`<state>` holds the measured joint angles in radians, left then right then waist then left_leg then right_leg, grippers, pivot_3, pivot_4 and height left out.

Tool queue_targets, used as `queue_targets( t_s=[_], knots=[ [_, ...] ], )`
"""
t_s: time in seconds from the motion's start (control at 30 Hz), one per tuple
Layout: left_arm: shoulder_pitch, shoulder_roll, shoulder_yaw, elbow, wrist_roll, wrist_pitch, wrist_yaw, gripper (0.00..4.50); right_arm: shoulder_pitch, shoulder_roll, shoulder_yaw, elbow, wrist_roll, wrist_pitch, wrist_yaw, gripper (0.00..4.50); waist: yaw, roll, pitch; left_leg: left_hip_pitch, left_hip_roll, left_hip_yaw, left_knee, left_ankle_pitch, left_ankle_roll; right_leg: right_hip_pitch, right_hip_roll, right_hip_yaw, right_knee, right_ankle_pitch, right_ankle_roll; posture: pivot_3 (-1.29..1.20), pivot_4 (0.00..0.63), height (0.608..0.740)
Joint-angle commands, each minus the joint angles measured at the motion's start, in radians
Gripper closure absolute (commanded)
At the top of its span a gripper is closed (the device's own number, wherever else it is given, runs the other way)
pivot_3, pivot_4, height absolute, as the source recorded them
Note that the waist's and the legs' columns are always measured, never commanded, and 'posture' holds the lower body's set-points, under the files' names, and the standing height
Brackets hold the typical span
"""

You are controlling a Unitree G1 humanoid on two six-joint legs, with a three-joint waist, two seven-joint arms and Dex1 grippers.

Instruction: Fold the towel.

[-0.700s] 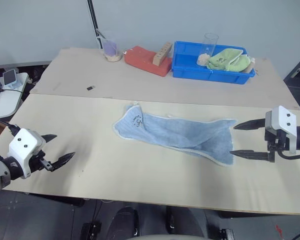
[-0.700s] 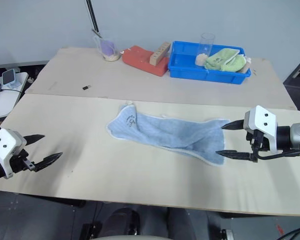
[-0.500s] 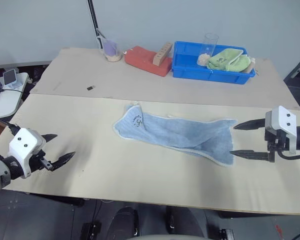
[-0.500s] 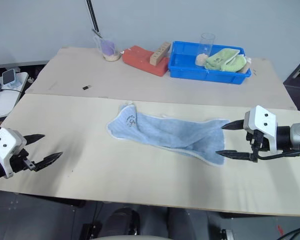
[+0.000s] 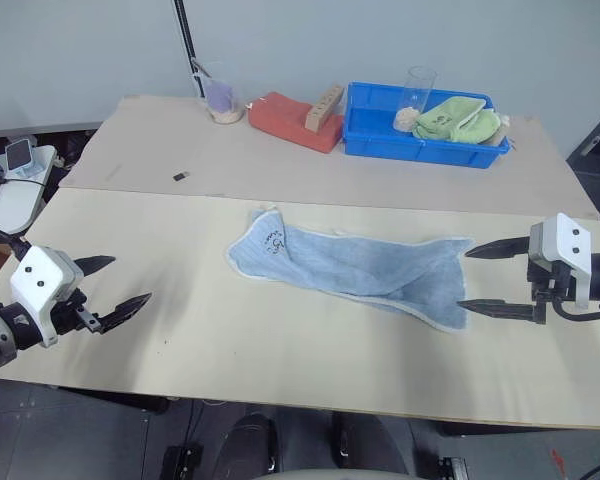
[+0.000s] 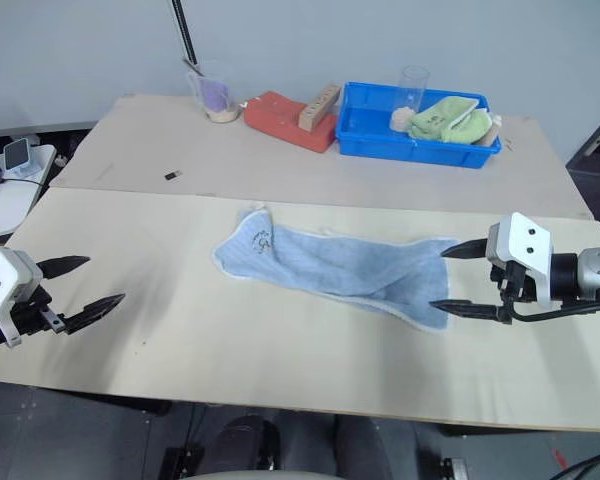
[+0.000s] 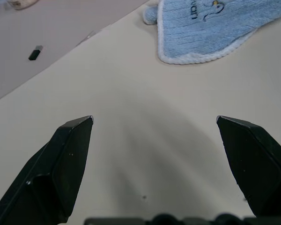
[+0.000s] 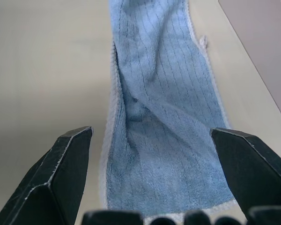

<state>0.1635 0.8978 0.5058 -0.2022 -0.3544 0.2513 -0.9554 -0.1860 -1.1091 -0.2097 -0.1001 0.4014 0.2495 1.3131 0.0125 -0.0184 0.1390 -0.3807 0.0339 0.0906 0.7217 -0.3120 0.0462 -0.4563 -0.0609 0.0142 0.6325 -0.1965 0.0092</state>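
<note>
— Any lettering to read?
— Only on the towel (image 7: pixel 210 28): small dark embroidered mark (image 7: pixel 203 8) near one corner, with a few stitched letters beside a little figure. Too small and turned to spell out.
— Anything else printed?
— Nothing legible anywhere else.
</note>
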Motion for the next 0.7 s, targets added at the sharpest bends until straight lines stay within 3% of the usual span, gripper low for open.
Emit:
queue_targets(
  t_s=[0.03, 0.4, 0.7],
  knots=[
    [-0.076, 0.003, -0.098, 0.062, 0.083, -0.137, -0.003, 0.00, -0.033, -0.005, -0.012, -0.046, 0.018, -0.002, 0.001, 0.05, 0.003, 0.000, 0.000, 0.000, 0.000, 0.000, 0.000, 0.000, 0.000, 0.000, 0.000, 0.000, 0.000, 0.000, 0.000, 0.00, 0.150, 0.689],
    [-0.499, -0.105, -0.439, 0.482, 0.224, -0.373, -0.088, 0.00, -0.044, 0.031, 0.022, -0.405, 0.206, 0.273, -0.116, 0.05, -0.001, -0.001, 0.000, -0.002, 0.000, 0.000, 0.000, 0.000, -0.001, 0.000, 0.000, 0.000, 0.000, 0.001, 0.000, 0.00, 0.150, 0.689],
    [-0.758, -0.217, -0.608, 0.884, 0.392, -0.637, -0.058, 0.00, -0.088, 0.069, 0.059, -0.493, 0.255, 0.366, -0.211, 0.05, 0.000, -0.001, 0.000, -0.005, -0.001, -0.001, 0.004, 0.000, 0.000, 0.000, 0.001, -0.001, 0.000, 0.002, 0.001, 0.00, 0.150, 0.689]
  ],
)
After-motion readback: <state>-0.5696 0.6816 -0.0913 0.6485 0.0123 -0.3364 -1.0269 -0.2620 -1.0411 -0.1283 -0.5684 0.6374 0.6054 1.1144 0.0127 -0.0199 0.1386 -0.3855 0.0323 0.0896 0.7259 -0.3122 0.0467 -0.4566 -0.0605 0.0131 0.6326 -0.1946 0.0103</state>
